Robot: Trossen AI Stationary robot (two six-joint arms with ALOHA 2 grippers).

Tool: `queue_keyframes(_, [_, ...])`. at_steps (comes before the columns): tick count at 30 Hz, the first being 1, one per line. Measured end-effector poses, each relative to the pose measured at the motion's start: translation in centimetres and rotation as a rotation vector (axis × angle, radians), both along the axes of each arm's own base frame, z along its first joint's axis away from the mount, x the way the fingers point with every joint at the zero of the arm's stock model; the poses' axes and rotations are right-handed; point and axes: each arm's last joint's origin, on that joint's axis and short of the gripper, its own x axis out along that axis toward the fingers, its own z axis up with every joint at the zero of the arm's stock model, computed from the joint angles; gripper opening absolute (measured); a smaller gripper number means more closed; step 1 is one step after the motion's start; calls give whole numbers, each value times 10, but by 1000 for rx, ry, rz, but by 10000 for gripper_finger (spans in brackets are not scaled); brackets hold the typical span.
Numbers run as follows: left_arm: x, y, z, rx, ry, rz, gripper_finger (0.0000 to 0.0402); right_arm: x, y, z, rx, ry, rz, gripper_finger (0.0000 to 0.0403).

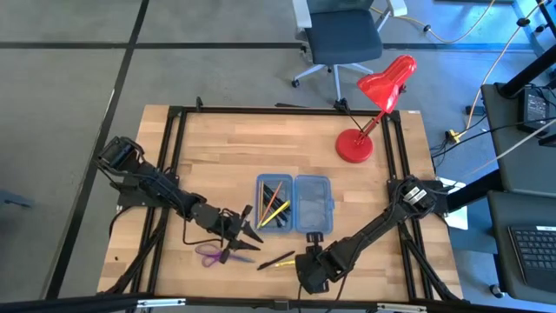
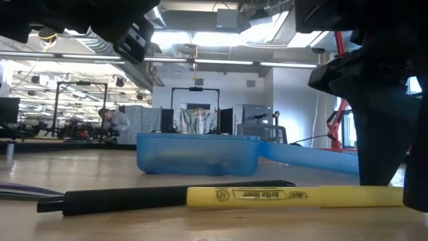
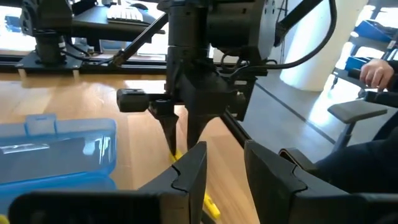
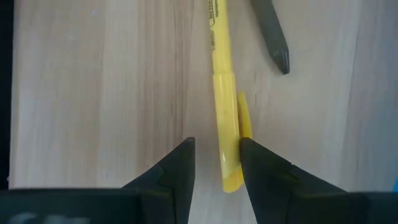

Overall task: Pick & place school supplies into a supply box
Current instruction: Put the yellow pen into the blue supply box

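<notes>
Yellow highlighter (image 4: 224, 106) lies between open right pincer (image 4: 217, 163), pointing straight down.

A light wooden table (image 1: 217, 148) framed by black rails carries the scene. Near its middle lies an open translucent blue pencil case (image 1: 295, 203), its two hinged halves flat on the wood; one half holds several pens and pencils (image 1: 274, 209), the other looks empty, though the overhead view is too coarse to be sure. Toward the front edge, a yellow highlighter (image 2: 294, 195) rests on the boards beside a dark pen (image 4: 273, 37). Purple-handled scissors (image 1: 213, 255) lie just left of them. A red desk lamp (image 1: 369, 117) stands on its round base at the far right corner.
</notes>
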Motion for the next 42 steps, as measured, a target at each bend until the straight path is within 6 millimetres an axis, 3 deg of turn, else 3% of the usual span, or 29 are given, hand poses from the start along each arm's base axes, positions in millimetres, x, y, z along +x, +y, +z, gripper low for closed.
queue_keyframes(22, [0, -1, 0, 2, -1, 0, 104, 5, 2, 0, -13, -74, -19, 130])
queue_keyframes(27, [0, -1, 0, 2, -2, 0, 102, 5, 2, 0, 11, -52, -26, 110])
queue_keyframes(32, [0, -1, 0, 2, -1, 0, 101, 4, 1, -2, -73, -95, 14, 86])
queue_keyframes(42, [0, -1, 0, 2, -1, 0, 101, 1, -2, -14, -106, -72, 47, 77])
